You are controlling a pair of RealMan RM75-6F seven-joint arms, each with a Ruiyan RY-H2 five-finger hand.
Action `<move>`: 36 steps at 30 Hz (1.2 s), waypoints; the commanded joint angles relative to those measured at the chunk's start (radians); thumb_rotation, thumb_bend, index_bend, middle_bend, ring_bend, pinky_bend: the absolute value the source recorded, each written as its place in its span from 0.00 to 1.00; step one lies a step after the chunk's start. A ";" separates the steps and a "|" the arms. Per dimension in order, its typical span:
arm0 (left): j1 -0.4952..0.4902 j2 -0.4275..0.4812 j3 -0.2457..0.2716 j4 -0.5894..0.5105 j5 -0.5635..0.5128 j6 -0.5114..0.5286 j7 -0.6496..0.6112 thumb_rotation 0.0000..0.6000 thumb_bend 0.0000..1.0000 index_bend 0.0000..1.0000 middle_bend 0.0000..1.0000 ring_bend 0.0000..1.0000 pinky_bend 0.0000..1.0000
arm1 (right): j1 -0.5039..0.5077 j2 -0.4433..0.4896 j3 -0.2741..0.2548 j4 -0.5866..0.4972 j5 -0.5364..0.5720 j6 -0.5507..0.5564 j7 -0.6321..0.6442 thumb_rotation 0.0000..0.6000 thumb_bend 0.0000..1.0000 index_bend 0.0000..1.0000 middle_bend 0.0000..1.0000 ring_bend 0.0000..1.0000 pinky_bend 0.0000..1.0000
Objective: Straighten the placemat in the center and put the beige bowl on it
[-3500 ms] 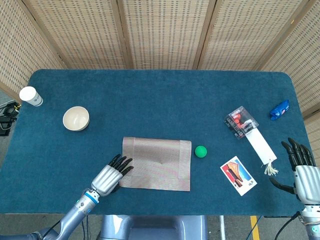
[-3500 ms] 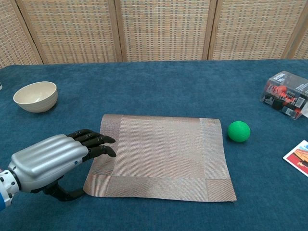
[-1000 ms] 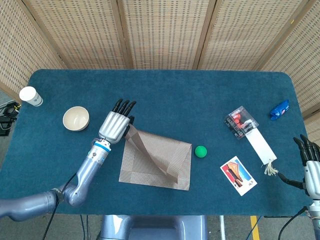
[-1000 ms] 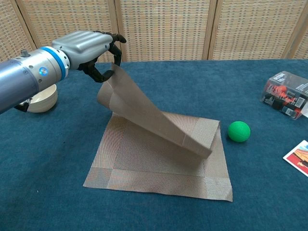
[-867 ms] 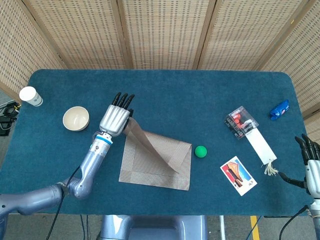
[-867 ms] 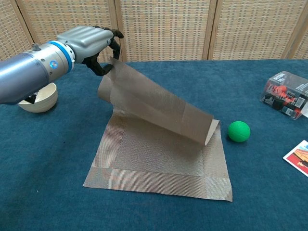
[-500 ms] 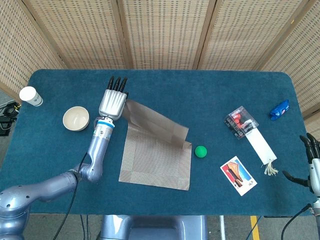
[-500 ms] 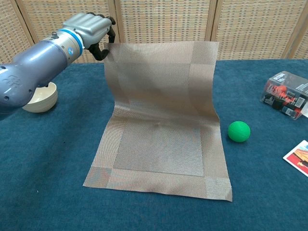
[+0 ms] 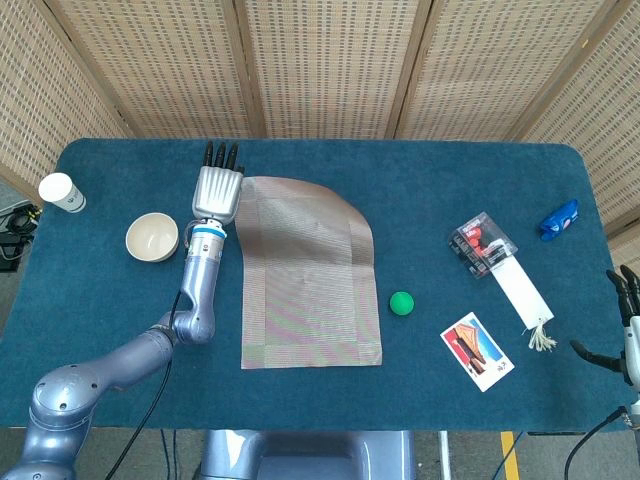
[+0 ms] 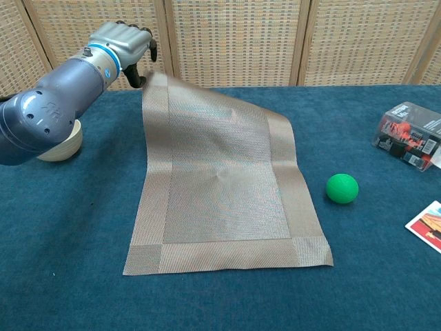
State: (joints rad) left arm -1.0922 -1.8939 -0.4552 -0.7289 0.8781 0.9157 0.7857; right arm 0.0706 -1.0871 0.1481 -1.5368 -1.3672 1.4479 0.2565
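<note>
Presently the placemat (image 9: 308, 272) is seen spread lengthwise near the middle of the blue counter (image 9: 420, 200), its near edge flat and its far left corner held up off the cloth. That corner is pinched by the left hand (image 10: 127, 43), whose fingers (image 10: 148, 49) are curled down over the mat edge in the chest view; in the head view the same hand (image 9: 217, 188) is seen at the mat's far left corner. The far right corner of the mat is rounded over and slightly lifted. The beige bowl (image 9: 152, 237) is seen upright on the counter, left of the left forearm and apart from the mat. The right hand (image 9: 629, 325) is visible only at the right frame edge, fingers spread, holding nothing. A green ball (image 9: 401, 303) lies just beside the mat's right edge.
</note>
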 commanded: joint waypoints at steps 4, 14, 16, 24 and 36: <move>0.018 0.025 0.022 -0.018 0.042 0.034 -0.060 1.00 0.28 0.00 0.00 0.00 0.00 | -0.001 0.000 0.000 -0.001 -0.004 0.002 0.000 1.00 0.14 0.08 0.00 0.00 0.00; 0.214 0.217 0.110 -0.359 0.175 0.225 -0.236 1.00 0.28 0.00 0.00 0.00 0.00 | -0.003 0.004 -0.012 -0.017 -0.033 0.009 -0.004 1.00 0.13 0.08 0.00 0.00 0.00; 0.269 0.270 0.140 -0.454 0.202 0.265 -0.262 1.00 0.27 0.00 0.00 0.00 0.00 | -0.003 0.003 -0.015 -0.017 -0.037 0.007 -0.005 1.00 0.12 0.08 0.00 0.00 0.00; 0.471 0.463 0.291 -0.758 0.294 0.392 -0.303 1.00 0.27 0.00 0.00 0.00 0.00 | 0.001 -0.001 -0.026 -0.019 -0.051 -0.001 -0.015 1.00 0.10 0.09 0.00 0.00 0.00; 0.732 0.621 0.493 -0.943 0.454 0.588 -0.404 1.00 0.27 0.00 0.00 0.00 0.00 | -0.005 -0.007 -0.049 -0.034 -0.103 0.026 -0.046 1.00 0.04 0.09 0.00 0.00 0.00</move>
State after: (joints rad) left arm -0.3919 -1.2943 0.0132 -1.6612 1.2970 1.4717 0.4066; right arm 0.0665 -1.0935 0.1015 -1.5695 -1.4656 1.4705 0.2128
